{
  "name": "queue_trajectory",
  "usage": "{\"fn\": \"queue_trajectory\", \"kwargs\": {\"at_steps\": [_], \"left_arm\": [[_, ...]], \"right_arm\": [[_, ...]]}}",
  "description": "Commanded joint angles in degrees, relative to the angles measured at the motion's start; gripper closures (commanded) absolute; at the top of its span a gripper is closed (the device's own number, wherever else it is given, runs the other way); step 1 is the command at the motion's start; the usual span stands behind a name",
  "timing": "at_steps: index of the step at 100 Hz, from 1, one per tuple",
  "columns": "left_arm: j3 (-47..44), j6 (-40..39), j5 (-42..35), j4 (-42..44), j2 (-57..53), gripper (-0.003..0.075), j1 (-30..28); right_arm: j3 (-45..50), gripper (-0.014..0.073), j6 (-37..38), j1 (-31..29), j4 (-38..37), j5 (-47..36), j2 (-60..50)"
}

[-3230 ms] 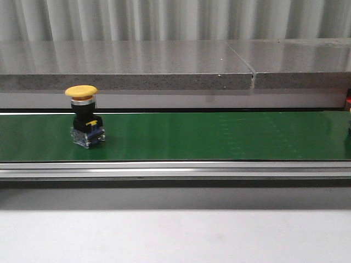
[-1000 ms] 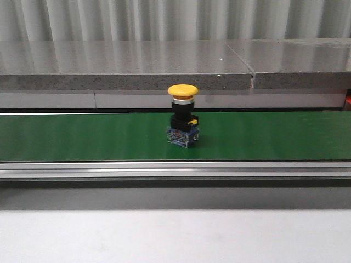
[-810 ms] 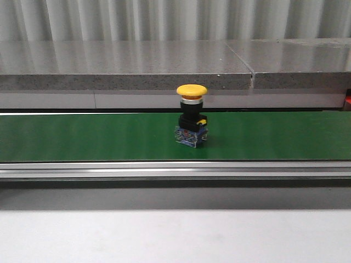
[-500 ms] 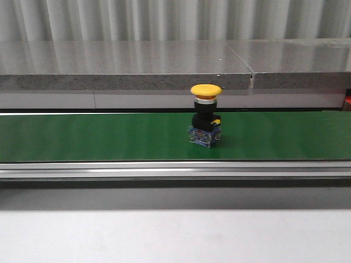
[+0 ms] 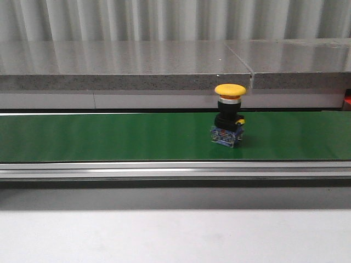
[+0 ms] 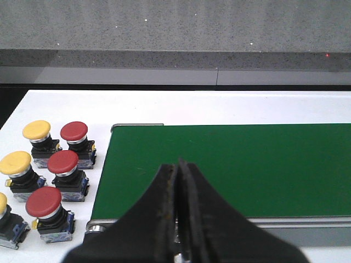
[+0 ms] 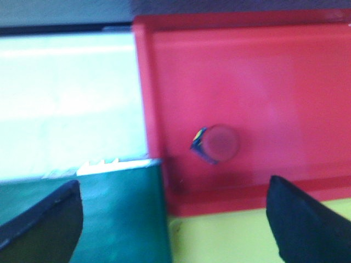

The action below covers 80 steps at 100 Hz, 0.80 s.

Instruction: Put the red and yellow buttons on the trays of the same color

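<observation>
- A yellow button (image 5: 229,115) stands upright on the green conveyor belt (image 5: 109,137), right of the middle in the front view, its yellow cap on top and its long axis vertical.
- No arm shows in the front view, so how far each one is from this button cannot be read directly.
- The left gripper (image 6: 179,211) has its fingers pressed together with nothing between them. It hangs over one end of the belt, beside a group of waiting red and yellow buttons (image 6: 52,170) on the white table (image 6: 219,107).
- The right gripper (image 7: 175,219) has its fingers wide apart and empty. It hovers where the belt's other end meets the red tray (image 7: 247,82), with the yellow tray (image 7: 219,241) just beside.
- One red button (image 7: 216,144) already sits inside the red tray.
- I judge the right arm the nearer one, because the yellow button is on the right part of the belt.
- A grasp from above, around the body under the cap, seems suitable.
</observation>
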<state>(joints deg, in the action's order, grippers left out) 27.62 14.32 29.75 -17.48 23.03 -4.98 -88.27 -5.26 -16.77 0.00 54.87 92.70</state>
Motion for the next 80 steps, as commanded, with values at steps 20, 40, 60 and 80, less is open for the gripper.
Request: {"fn": "queue_trajectory", "kwargs": {"at_steps": [20,40,60,80], "left_arm": [[1.45,0.10,-4.11,-1.14,0.51,0.0740,0.45],[1.45,0.10,-4.11,-1.14,0.51,0.0740,0.45],[1.45,0.10,-4.11,-1.14,0.51,0.0740,0.45],[1.45,0.10,-4.11,-1.14,0.51,0.0740,0.45]], "right_arm": [[15.48,-0.0070,-0.99,4.51,2.58,-5.26,-17.13],[22.55,-0.0070,-1.12,7.70,4.84,-3.59,-23.13],[25.31,-0.0070,-3.35,12.96,4.90,-1.44,-24.12],[25.98,-0.0070,-3.69,20.10,4.90,-1.36,-23.25]]}}
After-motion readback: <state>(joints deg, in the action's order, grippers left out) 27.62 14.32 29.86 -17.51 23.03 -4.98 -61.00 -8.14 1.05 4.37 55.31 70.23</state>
